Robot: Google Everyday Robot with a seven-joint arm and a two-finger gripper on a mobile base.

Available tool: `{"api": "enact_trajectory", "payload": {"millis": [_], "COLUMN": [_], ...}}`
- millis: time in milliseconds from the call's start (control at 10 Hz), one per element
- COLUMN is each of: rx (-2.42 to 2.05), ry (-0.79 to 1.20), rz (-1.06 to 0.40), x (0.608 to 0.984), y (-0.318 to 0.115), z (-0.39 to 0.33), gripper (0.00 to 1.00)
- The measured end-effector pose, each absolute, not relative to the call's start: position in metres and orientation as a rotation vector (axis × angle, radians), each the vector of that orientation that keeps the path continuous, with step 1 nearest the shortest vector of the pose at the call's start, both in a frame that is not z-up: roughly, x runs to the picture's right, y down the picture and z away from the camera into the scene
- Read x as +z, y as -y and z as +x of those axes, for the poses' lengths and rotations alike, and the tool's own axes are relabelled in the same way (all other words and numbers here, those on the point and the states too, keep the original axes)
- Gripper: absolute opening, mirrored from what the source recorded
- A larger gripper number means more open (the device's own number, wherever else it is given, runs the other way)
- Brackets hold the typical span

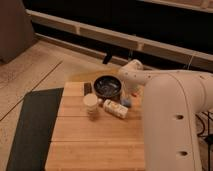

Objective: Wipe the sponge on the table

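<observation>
Sponge: the blue-grey sponge [126, 102] lies on the table [90, 142] near its right edge, between the dark bowl [106, 86] and the robot's white arm [170, 110], just beside one end of the white bottle [115, 109].
Gripper: the gripper [131, 93] is right over the sponge, tucked under the arm's wrist. I cannot tell how far open it is, or whether it has hold of the sponge.
Crowding: the bowl, the bottle and a white cup [91, 103] sit close on the sponge's left, and a small dark block [87, 88] lies beyond the bowl.
Risk, stroke to the left: it would likely push the lying bottle, which may roll, or nudge the bowl.
Risk, stroke to the right: the table edge is near, so the sponge could slide off.
Risk, hold: a soft pad may squash or slip out of a light hold mid-stroke.
Risk, pressure: too hard a press may make the sponge drag and bunch up, while too light a press only skims the wood.
Safer room: the bare planks toward the front.
</observation>
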State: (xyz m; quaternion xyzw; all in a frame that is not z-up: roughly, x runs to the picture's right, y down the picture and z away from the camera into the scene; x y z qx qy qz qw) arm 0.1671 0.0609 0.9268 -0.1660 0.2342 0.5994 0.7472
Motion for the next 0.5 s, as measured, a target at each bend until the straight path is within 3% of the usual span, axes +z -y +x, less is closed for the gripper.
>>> {"api": "enact_trajectory", "payload": {"millis": [400, 500], "rx": [1.320, 1.325], "ry": [-0.534, -0.540], "rz": [-0.404, -0.411], "x": [0.934, 0.936], "y": [-0.078, -0.081], "z": [0.171, 0.174], "gripper": [0.64, 0.54]}}
